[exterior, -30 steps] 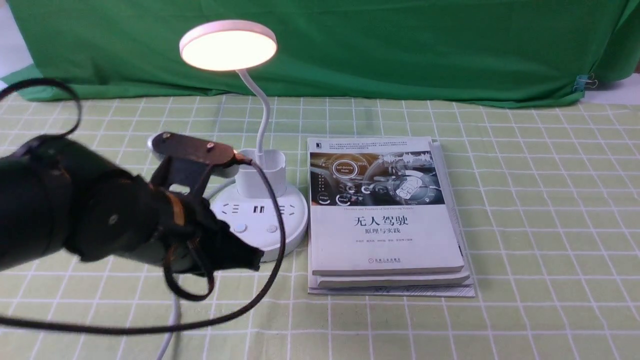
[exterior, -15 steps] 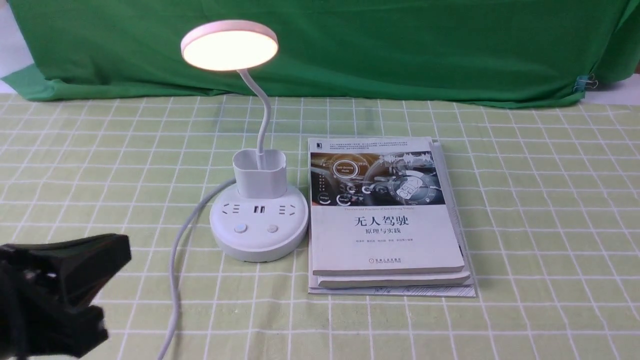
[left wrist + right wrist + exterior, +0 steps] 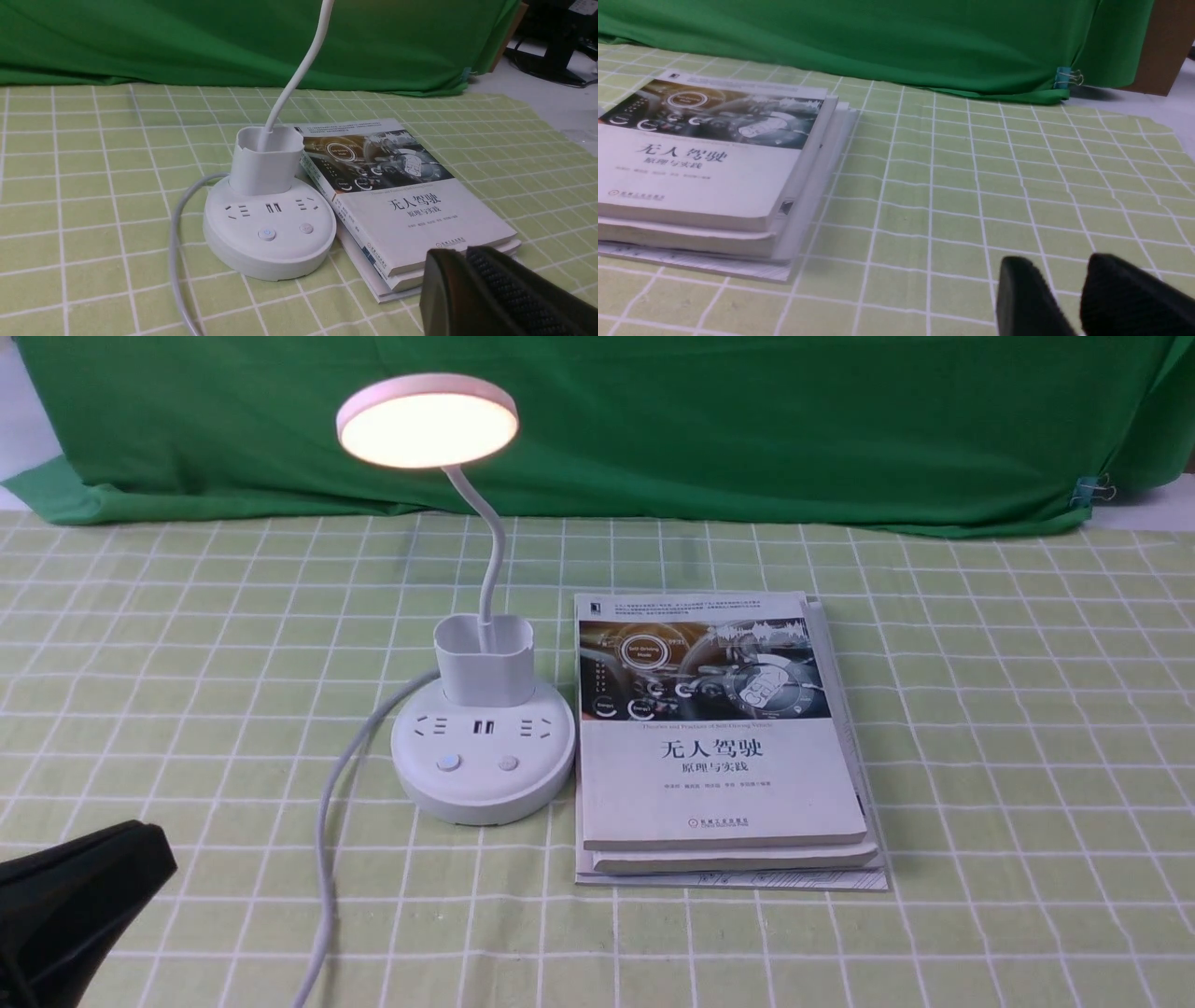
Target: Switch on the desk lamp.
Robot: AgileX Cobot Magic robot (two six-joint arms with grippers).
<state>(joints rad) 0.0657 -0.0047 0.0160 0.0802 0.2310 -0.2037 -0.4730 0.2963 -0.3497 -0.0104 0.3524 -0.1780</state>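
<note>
White plastic disc-headed desk lamp (image 3: 485, 672) lit, neck upright, left of printed paper books (image 3: 719, 737); lies far-right of black left claw (image 3: 460, 252), clenched, nearer; black right claw (image 3: 1055, 260) released; press likely unneeded.

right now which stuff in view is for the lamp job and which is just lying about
For the job:
- desk lamp, lit
- its two buttons, on the base
- its white cord

Just lying about:
- stack of books, beside the lamp base
- green cloth, behind the table
- binder clip, on the cloth
</note>
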